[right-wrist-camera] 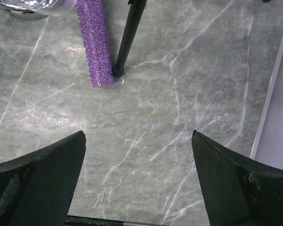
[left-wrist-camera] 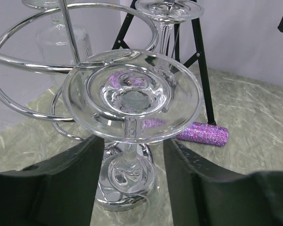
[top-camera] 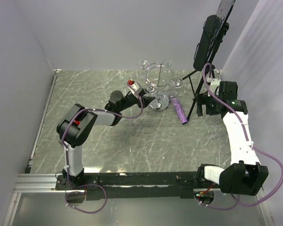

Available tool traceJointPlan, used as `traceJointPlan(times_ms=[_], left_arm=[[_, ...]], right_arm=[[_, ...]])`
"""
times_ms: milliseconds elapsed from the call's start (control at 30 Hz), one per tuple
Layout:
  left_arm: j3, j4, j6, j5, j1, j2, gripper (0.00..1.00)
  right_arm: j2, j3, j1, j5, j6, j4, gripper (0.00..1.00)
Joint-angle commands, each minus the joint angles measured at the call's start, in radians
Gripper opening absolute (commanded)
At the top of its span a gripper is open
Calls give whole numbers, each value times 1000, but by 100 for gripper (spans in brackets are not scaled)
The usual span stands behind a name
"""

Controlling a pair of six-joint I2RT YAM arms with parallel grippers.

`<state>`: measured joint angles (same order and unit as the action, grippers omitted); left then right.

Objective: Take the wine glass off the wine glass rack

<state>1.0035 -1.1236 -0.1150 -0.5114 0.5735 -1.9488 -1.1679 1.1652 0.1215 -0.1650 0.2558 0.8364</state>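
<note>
Low between left gripper (left-wrist-camera: 134,146) fingers, the wine glass (left-wrist-camera: 132,94) bowl is indistinct

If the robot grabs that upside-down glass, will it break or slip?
Probably fragile: the glass looks thin, with a skinny stem. Likely slippery, since it is smooth and shiny. It might swing, hanging from the wire rack.

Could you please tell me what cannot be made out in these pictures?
Left wrist view: whether the left hand touches the wine glass between its fingers; glare blurs the glass edges.
Top view: the left hand's grip, too small and lost among the rack wires.
Right wrist view: the rack's base, cut off by the top edge.
</note>
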Motion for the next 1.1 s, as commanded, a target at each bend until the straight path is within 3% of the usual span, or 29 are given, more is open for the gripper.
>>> traceJointPlan(times_ms=[0,433,767,900,1067], left_arm=[[29,-76,29,10,12,-12,55],[30,-54,146,73,22,-19,36],[17,-96,216,1,22,-6,18],[20,-100,215,-18,23,1,1],[4,-101,195,-36,23,30,1]], right_arm=[[-10,47,6,10,5,3,99],[-1,33,6,16,3,-13,99],[-7,36,6,18,-16,-22,99],[-4,33,6,18,-16,-23,99],[8,5,6,13,-23,-39,99]])
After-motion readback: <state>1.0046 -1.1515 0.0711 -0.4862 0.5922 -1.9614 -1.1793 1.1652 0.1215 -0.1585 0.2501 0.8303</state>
